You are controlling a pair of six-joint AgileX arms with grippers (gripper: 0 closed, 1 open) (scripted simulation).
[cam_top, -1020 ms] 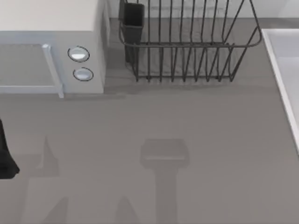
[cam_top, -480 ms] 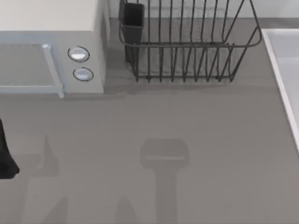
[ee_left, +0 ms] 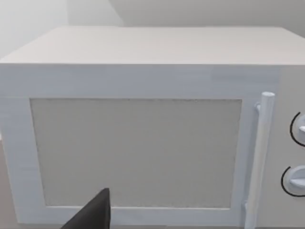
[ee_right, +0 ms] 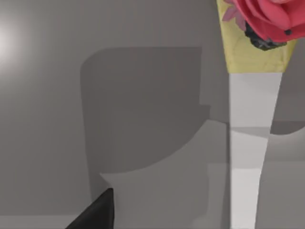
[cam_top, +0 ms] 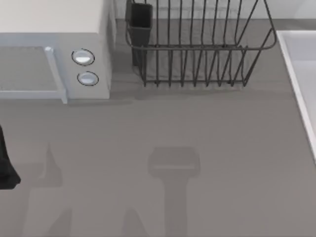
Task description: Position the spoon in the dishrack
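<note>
The dishrack (cam_top: 197,49), a dark grey wire basket with a dark cutlery cup (cam_top: 140,22) at its left corner, stands at the back middle of the table. In the right wrist view, what looks like the spoon (ee_right: 250,157) is a long white handle widening to a yellow end painted with a pink rose. It lies on a grey surface, apart from a dark piece of my right gripper (ee_right: 95,214). My left arm (cam_top: 6,165) sits at the table's left edge, and a dark piece of the left gripper (ee_left: 93,214) faces the microwave door.
A white microwave (cam_top: 54,49) with two round knobs (cam_top: 83,57) stands at the back left, beside the dishrack. A white raised edge (cam_top: 296,74) runs along the right side. Open grey tabletop (cam_top: 173,128) lies in front, crossed by arm shadows.
</note>
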